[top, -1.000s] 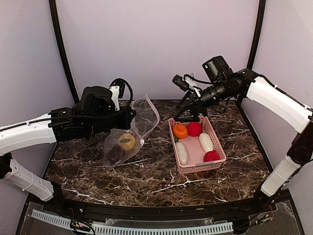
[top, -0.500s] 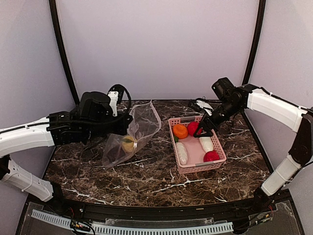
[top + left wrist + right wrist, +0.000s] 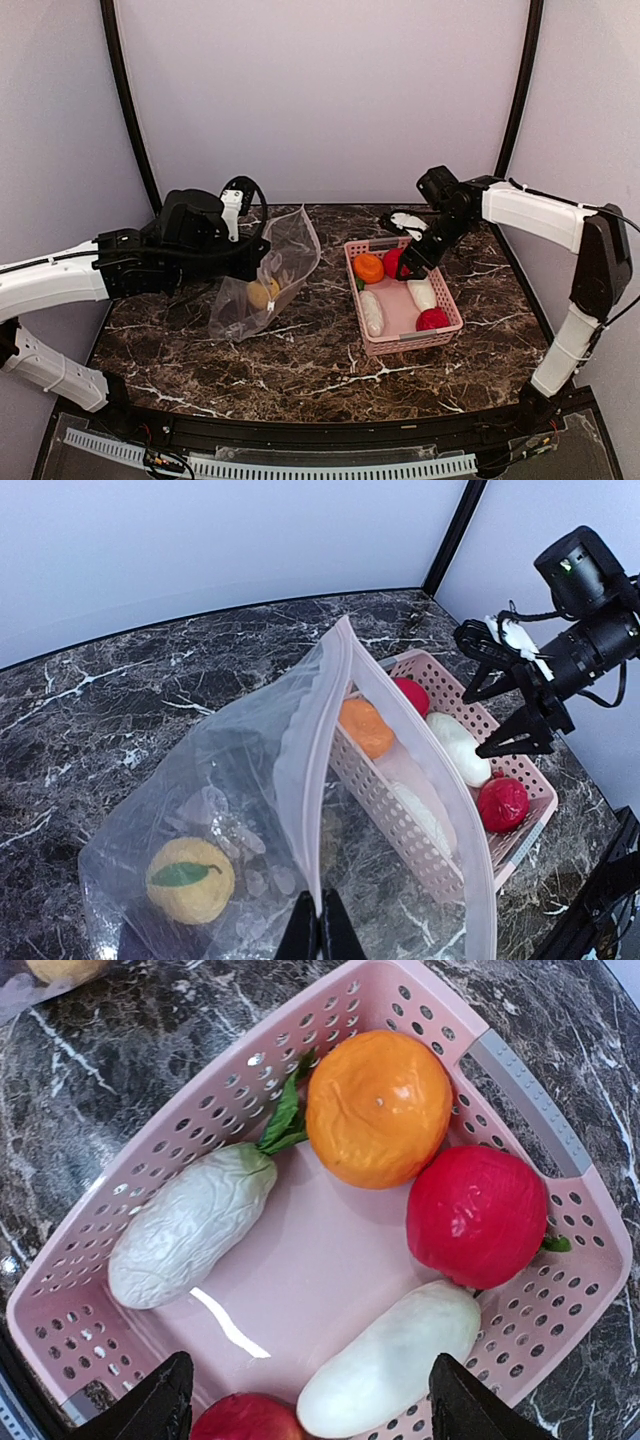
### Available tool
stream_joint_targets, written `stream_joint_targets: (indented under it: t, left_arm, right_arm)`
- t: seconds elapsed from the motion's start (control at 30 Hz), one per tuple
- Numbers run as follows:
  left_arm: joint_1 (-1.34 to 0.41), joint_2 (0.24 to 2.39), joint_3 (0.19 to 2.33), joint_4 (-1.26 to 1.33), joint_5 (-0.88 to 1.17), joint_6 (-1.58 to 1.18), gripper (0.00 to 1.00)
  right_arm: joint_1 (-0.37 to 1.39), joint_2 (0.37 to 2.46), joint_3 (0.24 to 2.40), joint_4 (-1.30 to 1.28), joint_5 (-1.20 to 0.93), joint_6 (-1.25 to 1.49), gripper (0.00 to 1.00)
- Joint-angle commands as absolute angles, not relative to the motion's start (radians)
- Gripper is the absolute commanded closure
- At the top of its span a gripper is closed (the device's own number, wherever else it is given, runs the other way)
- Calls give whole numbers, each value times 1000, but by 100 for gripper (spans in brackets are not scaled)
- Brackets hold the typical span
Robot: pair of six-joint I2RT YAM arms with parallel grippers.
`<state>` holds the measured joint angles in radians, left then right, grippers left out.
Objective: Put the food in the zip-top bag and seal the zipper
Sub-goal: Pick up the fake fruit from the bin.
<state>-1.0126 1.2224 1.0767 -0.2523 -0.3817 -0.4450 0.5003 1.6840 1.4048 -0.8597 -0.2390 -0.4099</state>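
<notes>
My left gripper (image 3: 262, 258) (image 3: 320, 935) is shut on the mouth edge of the clear zip-top bag (image 3: 285, 245) (image 3: 230, 780) and holds it open above the table. The white zipper strip (image 3: 335, 730) runs along the mouth; a small white slider shows at its near end. A yellow ball (image 3: 262, 292) (image 3: 190, 880) lies inside the bag. My right gripper (image 3: 418, 258) (image 3: 312, 1402) is open and empty just above the pink basket (image 3: 448, 300) (image 3: 530, 1100). In the basket lie an orange ball (image 3: 378, 1108), a red ball (image 3: 478, 1215), two white radishes (image 3: 190, 1228) (image 3: 390, 1360) and another red ball (image 3: 245, 1418).
The basket stands on the dark marble table (image 3: 300, 360), right of centre, close to the bag's mouth. Purple walls enclose the back and both sides. The right arm (image 3: 530, 210) reaches in from the right wall.
My right gripper has swung from behind the basket to low over its far end. My left gripper has kept its grip and shifted the bag slightly.
</notes>
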Motion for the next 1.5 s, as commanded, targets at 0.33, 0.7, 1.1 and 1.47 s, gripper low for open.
stream_joint_targets:
  t: [0.33,0.7,1.1,1.47]
  left_arm:
    - [-1015,1239,1143,-315,-363,-414,99]
    - [-1016,1254,1159,-331,-361,-408,99]
    - [-1015,1254,1157,-342,-364,-407,99]
    - [-1015,1247,1144,-340,-358,-415,99]
  right_arm:
    - [469,1919,1586,-749,-108,-325,20]
    - [421,2011,1649,-744,-157,-289,18]
    - [419,2087,1699,-773,-202,-278,17]
    - [418,2124,1700,-788,-181,-272,16]
